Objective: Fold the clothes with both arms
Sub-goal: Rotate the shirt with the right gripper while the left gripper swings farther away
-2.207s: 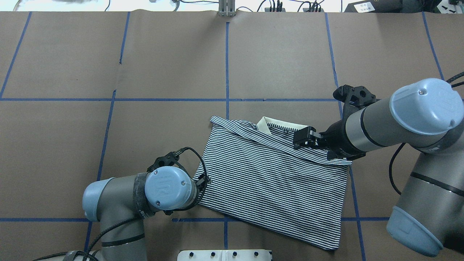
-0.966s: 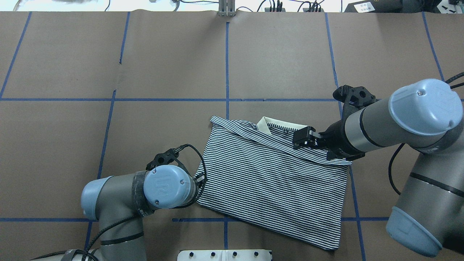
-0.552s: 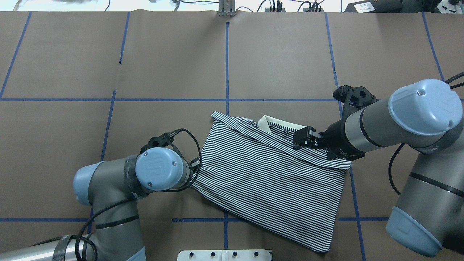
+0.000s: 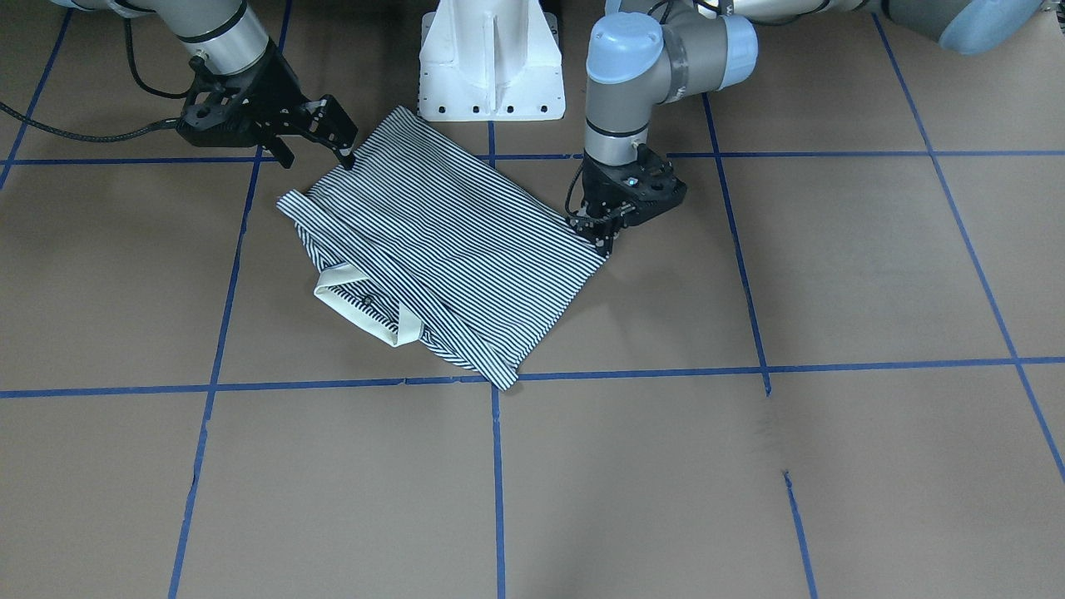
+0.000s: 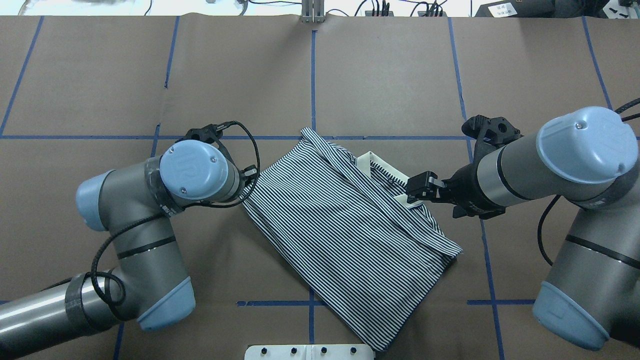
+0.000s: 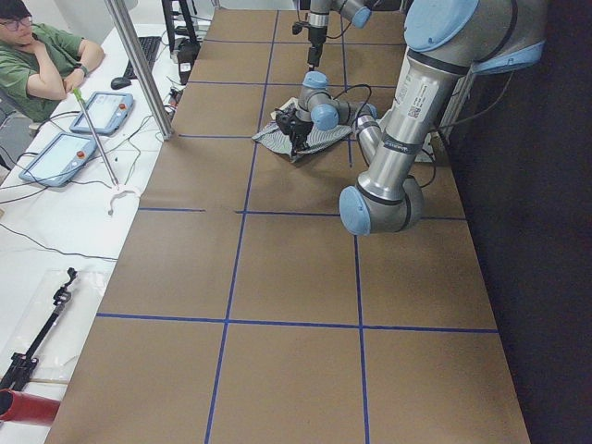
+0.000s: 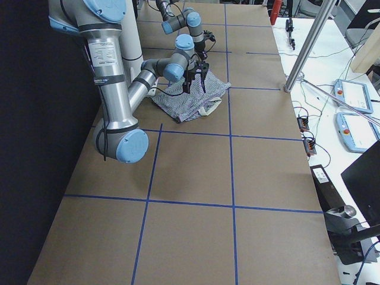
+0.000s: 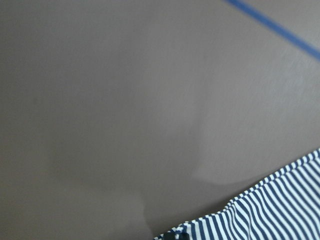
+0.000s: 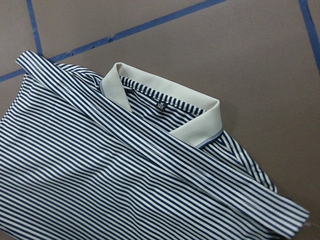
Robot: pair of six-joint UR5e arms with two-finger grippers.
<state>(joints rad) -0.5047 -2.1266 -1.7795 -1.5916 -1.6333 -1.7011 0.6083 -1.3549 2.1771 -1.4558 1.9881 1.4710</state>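
The striped polo shirt lies folded and skewed on the brown table, its cream collar on the side towards my right arm. My left gripper points down at the shirt's corner and is shut on the fabric; in the overhead view the wrist hides that gripper. Over the opposite edge, near the collar, my right gripper hovers open and holds nothing. The right wrist view shows the collar and folded stripes below. Only a striped edge shows in the left wrist view.
The white pedestal base stands just behind the shirt. Blue tape lines grid the table. In the exterior left view a person sits at a side bench with tablets, beside a metal pole.
My left gripper has pulled the shirt's corner away from the robot and leftwards, so the shirt has swung round on the table. The right gripper has hardly moved.
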